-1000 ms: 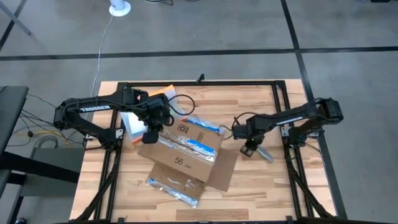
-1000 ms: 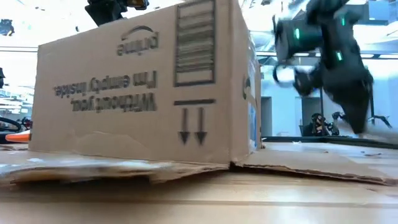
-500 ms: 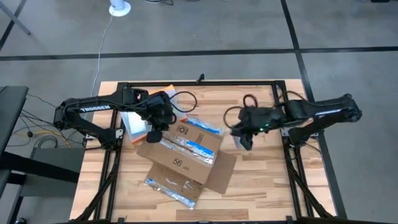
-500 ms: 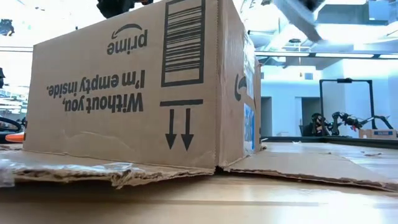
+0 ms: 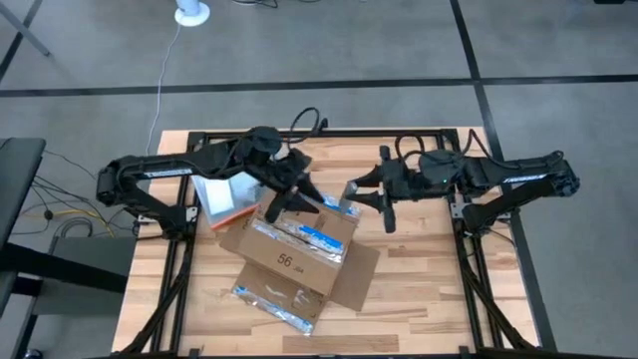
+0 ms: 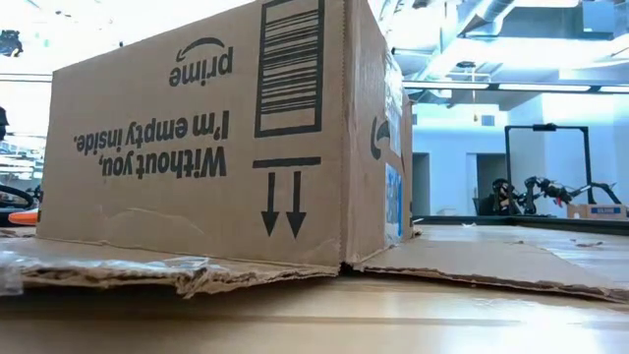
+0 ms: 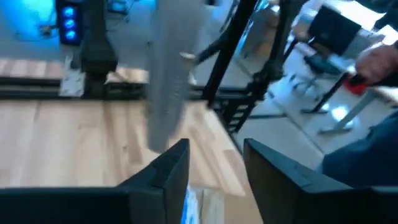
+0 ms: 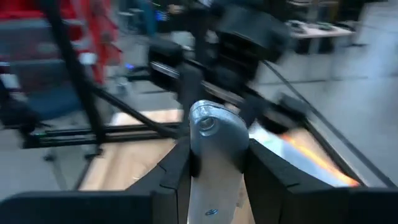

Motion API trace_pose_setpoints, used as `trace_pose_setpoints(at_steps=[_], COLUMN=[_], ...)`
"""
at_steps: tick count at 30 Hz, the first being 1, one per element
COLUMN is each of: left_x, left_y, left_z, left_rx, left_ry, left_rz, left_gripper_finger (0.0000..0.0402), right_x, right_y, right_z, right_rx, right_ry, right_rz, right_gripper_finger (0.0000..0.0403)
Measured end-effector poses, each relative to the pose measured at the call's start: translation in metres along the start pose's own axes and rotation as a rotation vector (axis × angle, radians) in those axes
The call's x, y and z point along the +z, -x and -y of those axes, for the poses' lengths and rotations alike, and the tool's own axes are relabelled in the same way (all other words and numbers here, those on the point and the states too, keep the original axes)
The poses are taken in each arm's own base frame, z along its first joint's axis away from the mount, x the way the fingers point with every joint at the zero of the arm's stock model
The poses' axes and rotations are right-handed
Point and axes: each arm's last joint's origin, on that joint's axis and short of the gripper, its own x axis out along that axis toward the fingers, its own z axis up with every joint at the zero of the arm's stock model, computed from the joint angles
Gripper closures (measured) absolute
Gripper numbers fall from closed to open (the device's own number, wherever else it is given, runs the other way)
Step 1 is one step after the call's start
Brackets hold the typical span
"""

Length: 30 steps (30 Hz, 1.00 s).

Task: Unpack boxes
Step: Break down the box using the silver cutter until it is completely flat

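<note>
The box (image 5: 291,251) lies near the middle of the table (image 5: 439,299), its flaps spread flat toward the front edge; in the low view it stands upside down, print inverted, open end on the wood. It is judged light and fairly stiff in its walls, soft and crushable at the creased flaps, with blue-and-white tape strips that look slick. Hold is best taken on a wall edge or corner, not on a loose flap. The left gripper (image 5: 299,187) hangs over the box's rear edge, its fingers (image 7: 163,177) parted and empty. The right gripper (image 5: 374,189) is held just beyond the box's right rear corner, clenched on a grey utility knife. 1 orange-edged pouch (image 5: 227,197) lies toward the left edge.
</note>
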Motion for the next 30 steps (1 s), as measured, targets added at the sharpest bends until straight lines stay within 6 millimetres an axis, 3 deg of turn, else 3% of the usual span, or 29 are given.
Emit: trace_pose_setpoints(at_steps=[4, 10, 30], left_x=[-0.002, -0.002, 0.004], left_y=[-0.019, -0.036, -0.04], left_z=[-0.018, -0.037, -0.034], left_rx=[-0.098, -0.224, -0.208], left_ry=[0.005, 0.028, -0.114], left_rz=[0.051, 0.119, 0.193], left_gripper_finger=[0.0242, 0.0239, 0.0239], right_x=[0.001, 0.002, 0.013], right_y=[0.0, -0.001, -0.003], right_z=[0.003, 0.01, 0.022], right_rx=[0.107, 0.135, 0.16], right_ry=[0.002, 0.004, 0.042], right_rz=[0.005, 0.006, 0.115], right_gripper_finger=[0.0305, 0.0305, 0.0305])
